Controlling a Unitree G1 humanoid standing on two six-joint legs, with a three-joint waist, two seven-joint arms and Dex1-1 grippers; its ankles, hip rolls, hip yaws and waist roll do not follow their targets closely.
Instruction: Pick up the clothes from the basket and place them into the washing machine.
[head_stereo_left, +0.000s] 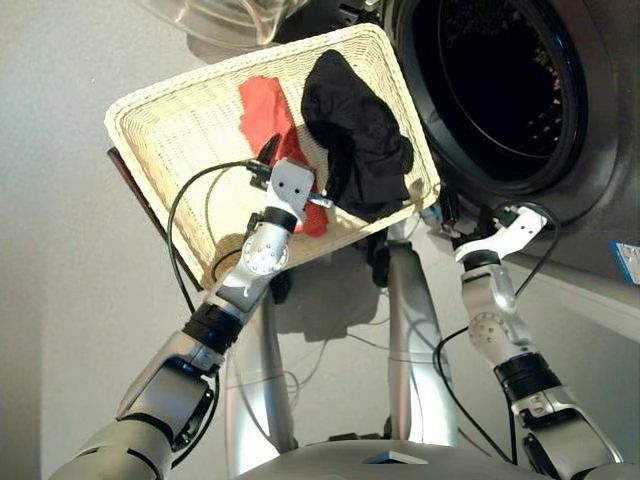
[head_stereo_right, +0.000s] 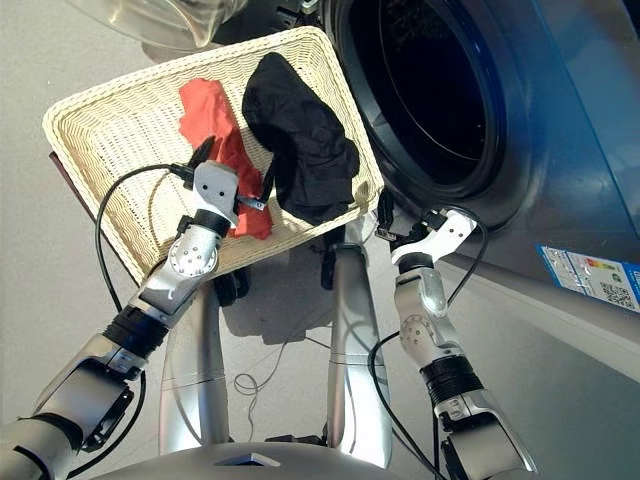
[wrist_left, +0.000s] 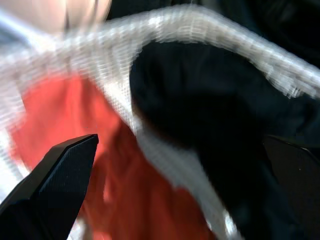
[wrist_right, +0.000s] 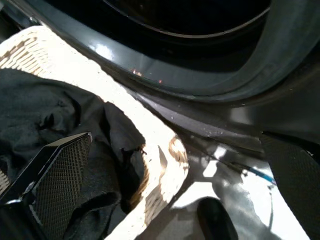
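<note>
Left pincer (head_stereo_left: 298, 172) hangs wide apart over the red-orange garment (head_stereo_left: 262, 108) in the basket (head_stereo_left: 170, 125), gripping nothing. Right pincer (head_stereo_left: 447, 212) gapes empty beside the washing machine (head_stereo_left: 590, 120), whose label (head_stereo_right: 590, 275) is unreadable.

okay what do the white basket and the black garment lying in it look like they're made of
The basket looks like cream-white woven wicker or a plastic imitation: a tight criss-cross weave with a braided rim. The black garment looks like soft matte fabric, possibly a knit, judging by its limp folds and lack of shine.

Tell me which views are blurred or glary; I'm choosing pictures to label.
Left wrist view: motion-smeared, the red-orange garment and basket rim streaked. Right wrist view: sharp, sunlit rim blown out. Eye views: sharp, washing machine drum nearly black.
</note>
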